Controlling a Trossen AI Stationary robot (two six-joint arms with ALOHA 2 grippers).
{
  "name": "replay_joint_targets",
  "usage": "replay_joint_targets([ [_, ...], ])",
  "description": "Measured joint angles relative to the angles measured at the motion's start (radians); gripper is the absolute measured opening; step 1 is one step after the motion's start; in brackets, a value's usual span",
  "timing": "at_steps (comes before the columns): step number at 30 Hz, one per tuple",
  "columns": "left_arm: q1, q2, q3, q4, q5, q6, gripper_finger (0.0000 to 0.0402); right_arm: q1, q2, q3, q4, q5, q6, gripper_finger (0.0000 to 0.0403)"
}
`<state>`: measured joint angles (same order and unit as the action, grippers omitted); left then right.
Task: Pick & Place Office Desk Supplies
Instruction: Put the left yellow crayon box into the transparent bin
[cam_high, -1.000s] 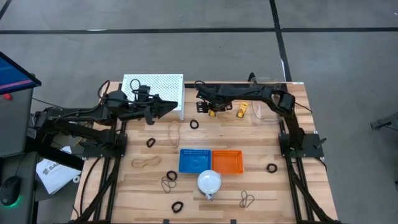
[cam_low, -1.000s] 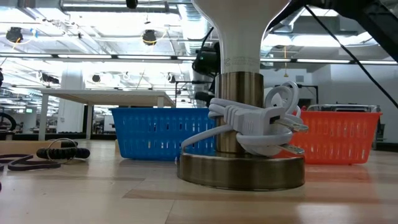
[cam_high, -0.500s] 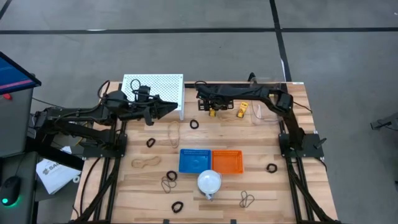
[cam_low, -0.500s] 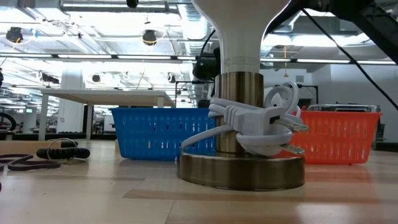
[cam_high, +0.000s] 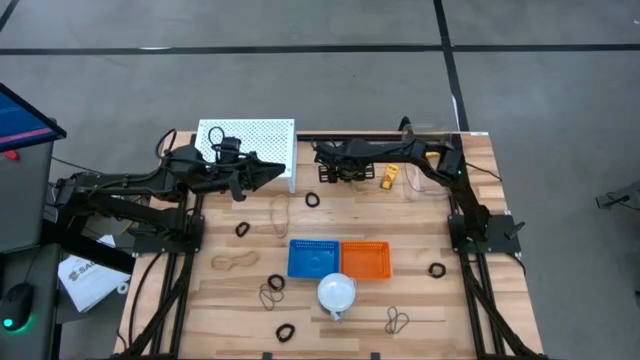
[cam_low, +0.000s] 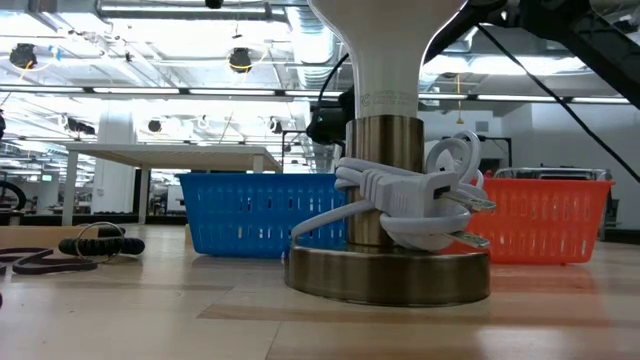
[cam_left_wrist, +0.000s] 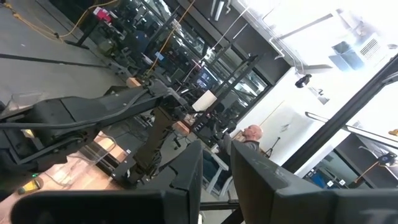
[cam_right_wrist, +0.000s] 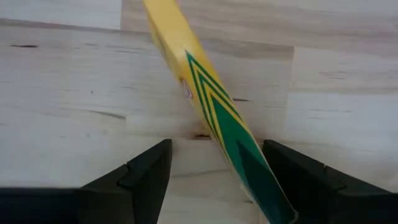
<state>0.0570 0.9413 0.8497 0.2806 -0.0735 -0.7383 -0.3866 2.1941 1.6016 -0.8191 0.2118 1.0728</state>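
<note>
The right claw (cam_right_wrist: 211, 168) hangs low over the table (cam_right_wrist: 62, 93) with its fingers spread wide. A yellow box (cam_right_wrist: 208, 106) with green stripes lies slantwise between them, not yet gripped. It looks light, stiff and smooth, so pinching across its narrow middle seems safest. The left claw (cam_high: 268, 172) waits apart; it is slightly open.

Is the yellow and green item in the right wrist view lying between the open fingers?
Yes, the yellow and green item lies on the wood between the two spread fingers.

Overhead and table-level views, perhaps sharing the baskets (cam_high: 339, 258).
</note>
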Motion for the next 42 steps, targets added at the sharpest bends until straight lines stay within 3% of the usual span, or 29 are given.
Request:
replay_joint_targets([
  [15,0.000,0.000,0.000,0.005,0.000,0.000,0.0076,-0.008,0.001,-0.001,0.005,0.002,-0.033,0.0237],
  [31,0.000,0.000,0.000,0.005,0.000,0.000,0.0076,0.001,-0.004,-0.003,0.013,0.003,-0.063,0.0029],
  [36,0.000,0.000,0.000,0.004,0.000,0.000,0.0076,0.020,-0.032,-0.004,0.015,0.007,-0.086,0.0026],
  [42,0.000,0.000,0.000,0.002,0.000,0.024,0.0076,0.035,-0.148,-0.003,-0.038,0.097,-0.131,0.0041],
])
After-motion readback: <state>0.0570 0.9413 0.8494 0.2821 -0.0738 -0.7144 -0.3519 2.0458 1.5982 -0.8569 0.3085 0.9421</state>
